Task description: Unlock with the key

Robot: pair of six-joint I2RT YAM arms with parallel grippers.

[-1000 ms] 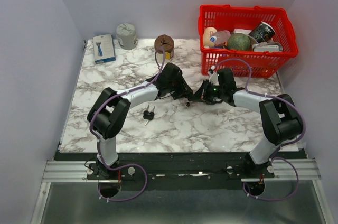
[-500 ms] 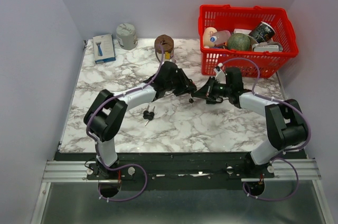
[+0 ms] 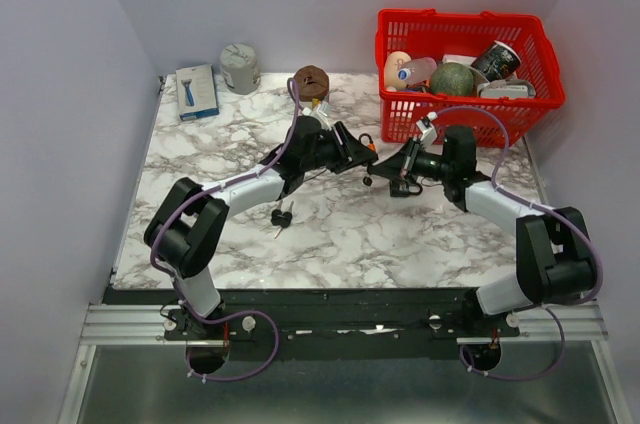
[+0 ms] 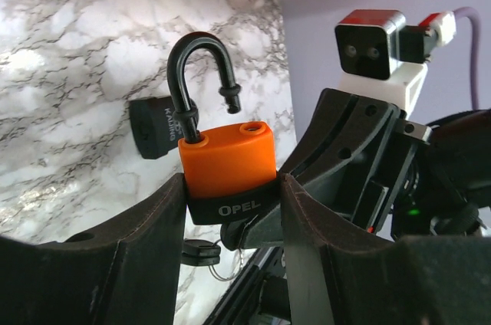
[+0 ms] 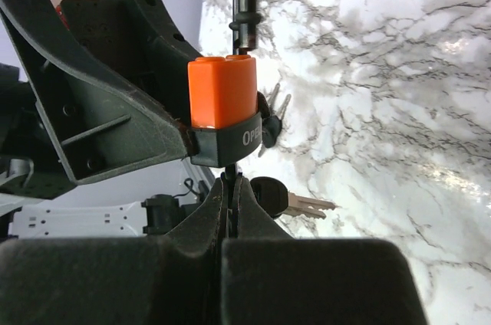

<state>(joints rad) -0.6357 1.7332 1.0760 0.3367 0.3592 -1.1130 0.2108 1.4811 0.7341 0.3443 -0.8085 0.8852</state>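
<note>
An orange padlock [image 4: 226, 158] with a black base is clamped between my left gripper's [image 4: 230, 201] fingers. Its black shackle [image 4: 192, 72] stands open, one end free of the body. In the top view the padlock [image 3: 368, 144] is held above the table's middle, between both grippers. My right gripper [image 5: 229, 187] is shut on a key [image 5: 229, 177] that sits in the padlock's [image 5: 222, 103] underside. Spare keys [image 5: 288, 201] hang beside it on a ring.
A second key bunch [image 3: 281, 216] lies on the marble near the left arm. A dark padlock [image 4: 153, 127] lies on the table to the front right of the orange one. A red basket [image 3: 460, 16] with several items stands at the back right. A blue box [image 3: 197, 92], a grey can [image 3: 240, 67] and a brown object [image 3: 311, 81] stand at the back.
Both grippers have lifted and moved toward the back right with the padlock and key between them. The orange body now shows in the top view.
</note>
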